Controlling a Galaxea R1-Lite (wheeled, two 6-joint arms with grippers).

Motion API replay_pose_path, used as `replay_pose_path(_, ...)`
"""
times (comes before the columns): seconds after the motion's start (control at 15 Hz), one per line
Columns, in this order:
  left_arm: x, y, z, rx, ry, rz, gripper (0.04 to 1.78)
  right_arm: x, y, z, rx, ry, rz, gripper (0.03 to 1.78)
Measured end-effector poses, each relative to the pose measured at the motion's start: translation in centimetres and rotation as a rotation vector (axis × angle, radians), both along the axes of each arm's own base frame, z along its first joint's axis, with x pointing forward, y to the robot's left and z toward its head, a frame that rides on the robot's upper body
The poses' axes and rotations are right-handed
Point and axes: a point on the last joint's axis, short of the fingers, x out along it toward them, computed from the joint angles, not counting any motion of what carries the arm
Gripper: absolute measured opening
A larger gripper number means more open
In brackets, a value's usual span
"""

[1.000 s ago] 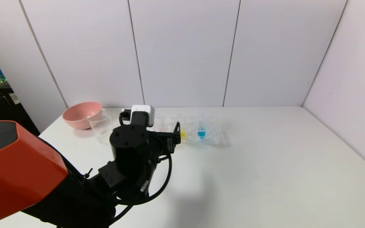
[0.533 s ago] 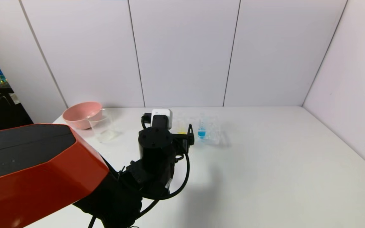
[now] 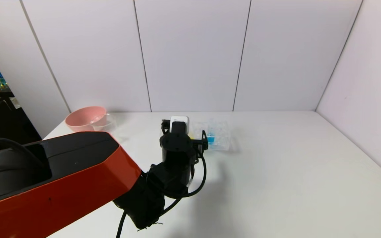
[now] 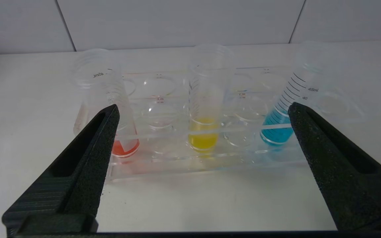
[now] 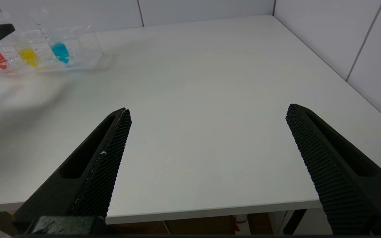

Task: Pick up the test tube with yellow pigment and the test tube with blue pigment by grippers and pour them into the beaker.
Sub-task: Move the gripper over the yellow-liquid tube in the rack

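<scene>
The yellow-pigment test tube (image 4: 204,132) and the blue-pigment test tube (image 4: 278,130) stand in a clear rack (image 4: 177,162) at the back middle of the table. My left gripper (image 4: 203,107) is open and empty just in front of the rack. The yellow tube is centred between its jaws and a little beyond the tips. In the head view my left arm (image 3: 177,148) hides most of the yellow tube; the blue tube (image 3: 210,139) shows beside it. The beaker (image 3: 106,120) stands at the back left, partly hidden by my arm. My right gripper (image 5: 207,109) is open and empty over the table's front edge.
A red-orange tube (image 4: 124,147) stands in the rack beside the yellow one, behind one left finger. A pink bowl (image 3: 84,119) sits next to the beaker. White walls close the back and right. The rack also shows far off in the right wrist view (image 5: 78,62).
My left arm has reached forward and to the right, from beside the beaker to in front of the rack. Its jaws stay open. The tubes have not moved.
</scene>
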Motion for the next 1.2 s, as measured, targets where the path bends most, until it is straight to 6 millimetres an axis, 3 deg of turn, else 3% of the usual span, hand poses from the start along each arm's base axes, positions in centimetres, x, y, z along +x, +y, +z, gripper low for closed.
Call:
replay_pose_path(0.53, 4.2, -0.1, 0.2, 0.007, 0.002, 0.025, 1.78, 0.0, 0.0, 0.0, 0.0, 0.0, 0.0, 1.71)
replay_pose_path(1.2, 5.0, -0.1, -0.3, 0.005, 0.005, 0.034, 1.77, 0.0, 0.0, 0.0, 0.0, 0.0, 0.0, 1.71)
